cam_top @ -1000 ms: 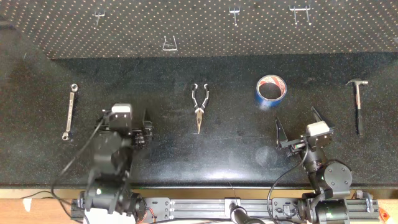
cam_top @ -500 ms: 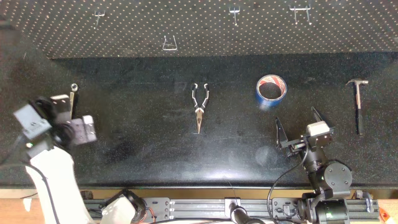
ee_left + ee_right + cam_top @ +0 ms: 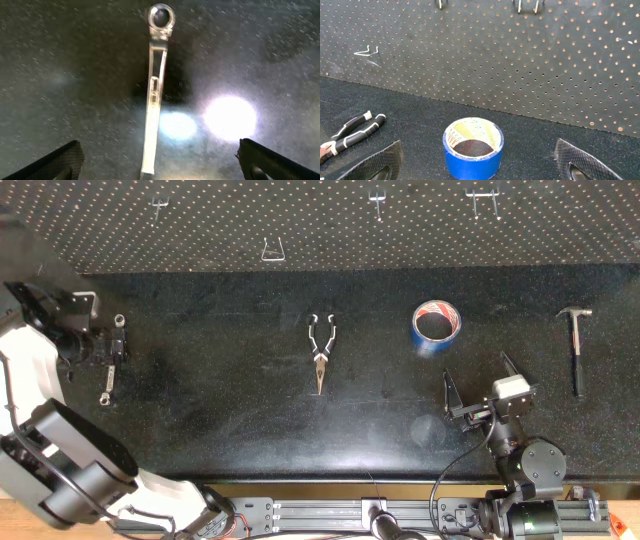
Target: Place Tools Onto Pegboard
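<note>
Left gripper (image 3: 159,144) is at the far left of the table (image 3: 250,410), over the wrench (image 3: 108,376). Its jaws are open, one finger on each side of the shaft and neither touching it. In the left wrist view the wrench runs straight up between the fingers, ring end away from the gripper. The wrench lies flat on the table, ring end toward the pegboard (image 3: 320,225). Right gripper (image 3: 480,383) is near its base at the right, also with jaws wide open and nothing in them. It faces the tape (image 3: 436,325) from well apart. The tape is a blue roll, standing on its flat side just in front of the pegboard. Pliers (image 3: 320,352) lie mid-table, handles toward the pegboard, tip toward the arm bases. Hammer (image 3: 576,350) is flat at the far right, head toward the pegboard. All four tools lie on the table, well apart from each other. Hooks (image 3: 272,250) hang on the pegboard, one low near the middle and the others along the top.
</note>
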`<action>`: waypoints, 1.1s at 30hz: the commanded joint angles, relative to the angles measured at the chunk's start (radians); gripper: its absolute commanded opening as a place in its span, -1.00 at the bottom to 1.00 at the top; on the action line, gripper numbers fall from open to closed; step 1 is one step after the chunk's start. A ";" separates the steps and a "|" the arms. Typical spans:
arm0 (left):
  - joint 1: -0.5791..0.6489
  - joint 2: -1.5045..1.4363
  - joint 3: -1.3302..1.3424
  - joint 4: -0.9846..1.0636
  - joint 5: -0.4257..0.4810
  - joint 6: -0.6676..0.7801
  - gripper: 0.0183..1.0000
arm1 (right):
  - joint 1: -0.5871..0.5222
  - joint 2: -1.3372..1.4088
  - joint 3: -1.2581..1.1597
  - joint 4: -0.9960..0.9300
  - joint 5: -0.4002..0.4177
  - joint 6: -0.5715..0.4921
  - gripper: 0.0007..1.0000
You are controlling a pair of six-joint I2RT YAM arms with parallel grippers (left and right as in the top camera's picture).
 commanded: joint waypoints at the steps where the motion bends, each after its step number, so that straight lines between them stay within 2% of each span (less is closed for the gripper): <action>1: -0.016 0.105 0.067 -0.003 0.011 0.006 0.99 | 0.008 -0.010 -0.003 -0.006 0.002 -0.010 0.97; 10: -0.020 0.205 0.070 0.017 0.016 -0.022 0.99 | 0.008 -0.010 -0.003 -0.006 0.002 -0.010 0.97; 33: -0.020 0.228 0.070 0.073 0.012 0.009 0.99 | 0.008 -0.010 -0.003 -0.006 0.002 -0.010 0.97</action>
